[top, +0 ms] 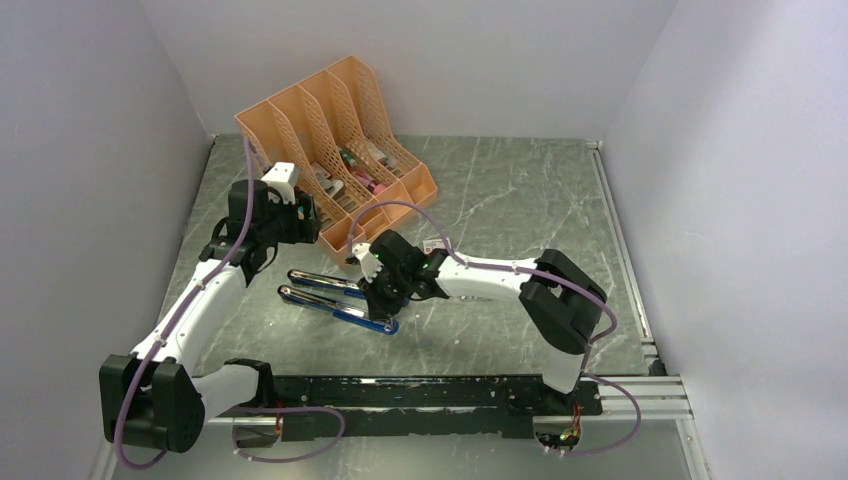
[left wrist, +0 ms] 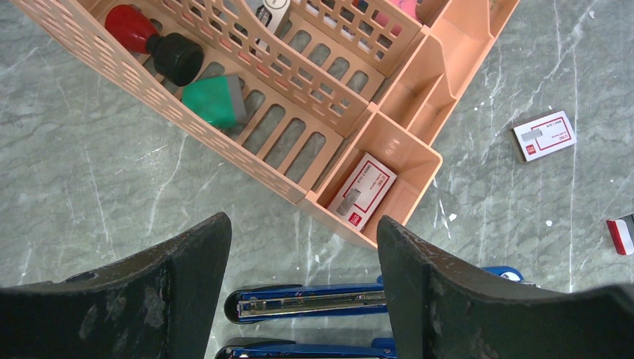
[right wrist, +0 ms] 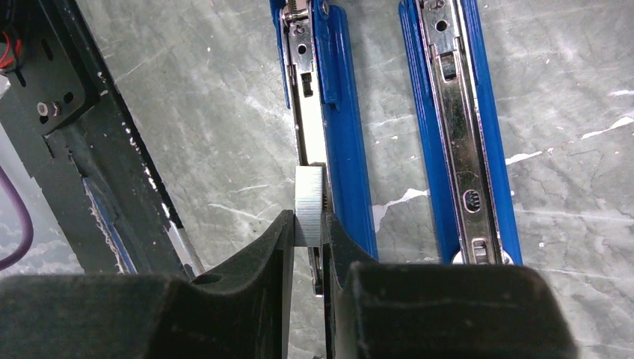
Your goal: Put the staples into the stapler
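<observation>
Two blue staplers lie opened in mid-table, side by side. In the right wrist view both staplers (right wrist: 456, 127) run up the frame with their metal channels showing. My right gripper (right wrist: 306, 224) is shut on the staples (right wrist: 309, 202), a small ribbed silvery block held on edge right over the left stapler's channel (right wrist: 303, 82). In the top view this gripper (top: 372, 292) sits over the staplers' right ends. My left gripper (left wrist: 303, 224) stands open and empty above the staplers' tips (left wrist: 314, 303), just in front of the organiser.
An orange desk organiser (top: 330, 150) stands at the back left with a red-and-black stamp (left wrist: 153, 41) and a green thing (left wrist: 213, 101) in it. One white-and-red box (left wrist: 362, 191) lies in its front compartment, another (left wrist: 544, 135) on the table. A black rail (top: 420, 390) runs along the near edge.
</observation>
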Robot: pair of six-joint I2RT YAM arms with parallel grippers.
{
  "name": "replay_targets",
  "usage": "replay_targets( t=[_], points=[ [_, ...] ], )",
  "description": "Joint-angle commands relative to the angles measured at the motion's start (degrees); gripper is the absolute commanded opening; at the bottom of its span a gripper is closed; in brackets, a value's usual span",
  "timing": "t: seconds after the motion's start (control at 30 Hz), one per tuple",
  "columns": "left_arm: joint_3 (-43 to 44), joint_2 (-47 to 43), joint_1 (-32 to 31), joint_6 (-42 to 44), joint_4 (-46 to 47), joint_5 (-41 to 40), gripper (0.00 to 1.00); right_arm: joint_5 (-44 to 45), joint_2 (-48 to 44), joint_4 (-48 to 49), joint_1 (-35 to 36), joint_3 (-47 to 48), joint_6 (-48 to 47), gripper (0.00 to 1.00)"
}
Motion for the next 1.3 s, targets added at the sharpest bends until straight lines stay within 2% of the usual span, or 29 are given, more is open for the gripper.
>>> replay_targets(
  t=[0.0,0.57,1.27],
  points=[
    [-0.2,-0.3,0.4,0.0,0.2,0.5,0.76,0.6,0.9,-1.5,0.3,1.9,-0.3,0.0],
    [-0.2,-0.4,0.5,0.1,0.2,0.5,0.76,2.2,1.0,-1.7,0.4,2.3,0.1,0.0],
    [-0.2,-0.5,0.5,0.1,0.2,0.5,0.76,3.0,0.9,0.5,-0.1,1.3,4.9,0.0]
  ],
)
